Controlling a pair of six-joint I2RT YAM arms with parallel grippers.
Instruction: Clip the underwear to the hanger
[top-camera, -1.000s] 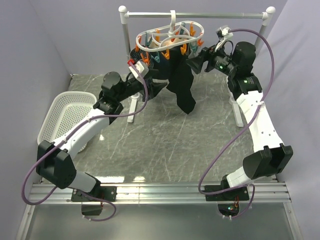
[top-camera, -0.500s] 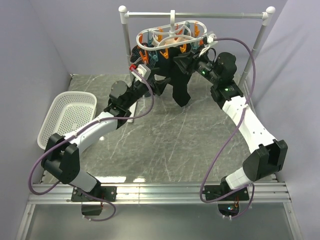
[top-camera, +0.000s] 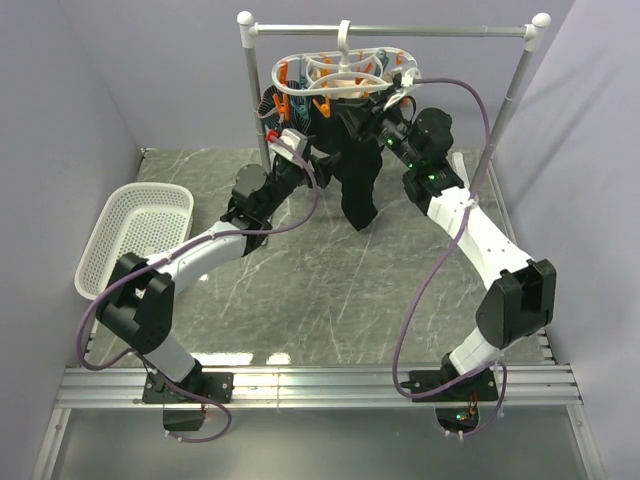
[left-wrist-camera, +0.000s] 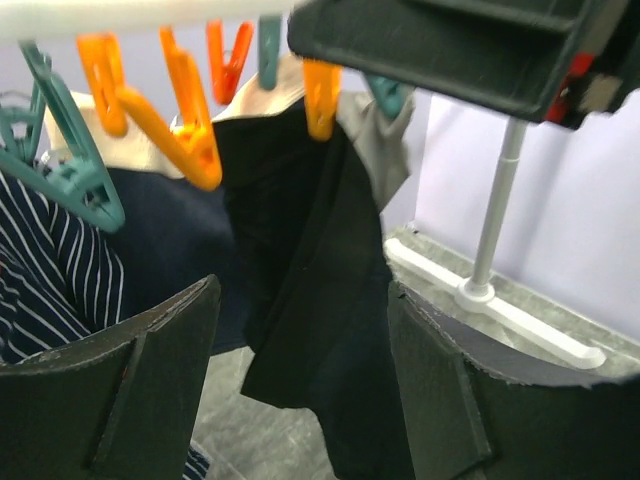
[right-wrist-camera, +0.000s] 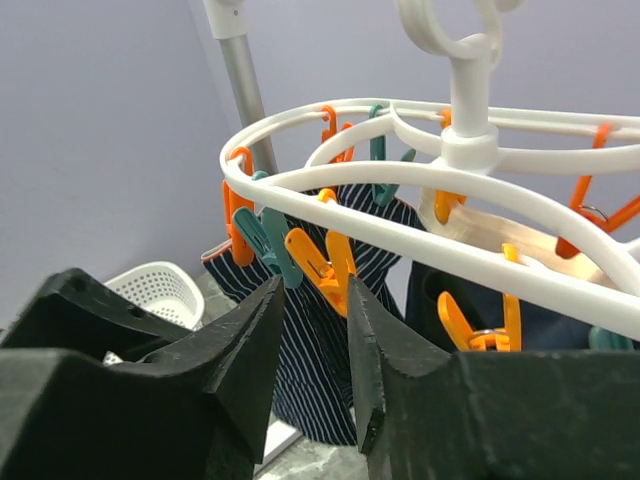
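- As I look along the left wrist, the left gripper (left-wrist-camera: 300, 300) stands wide, gripping nothing.
- Beyond it, the underwear (left-wrist-camera: 310, 250) hangs limp under an orange peg (left-wrist-camera: 322, 95) of the hanger (right-wrist-camera: 468, 140).
- The right gripper (right-wrist-camera: 315, 290) is nearly closed around a second orange peg (right-wrist-camera: 325, 262); I cannot tell whether it pinches.

Plain lavender walls (top-camera: 150, 60) on 3 sides, even diffuse light. Grey marble-look tabletop (top-camera: 330, 290), glare patches near the front edge. Silver rail stand (top-camera: 440, 31) with 2 white ball ends at back. White mesh basket (top-camera: 100, 250) left. Aluminium rails (top-camera: 320, 385) along front.
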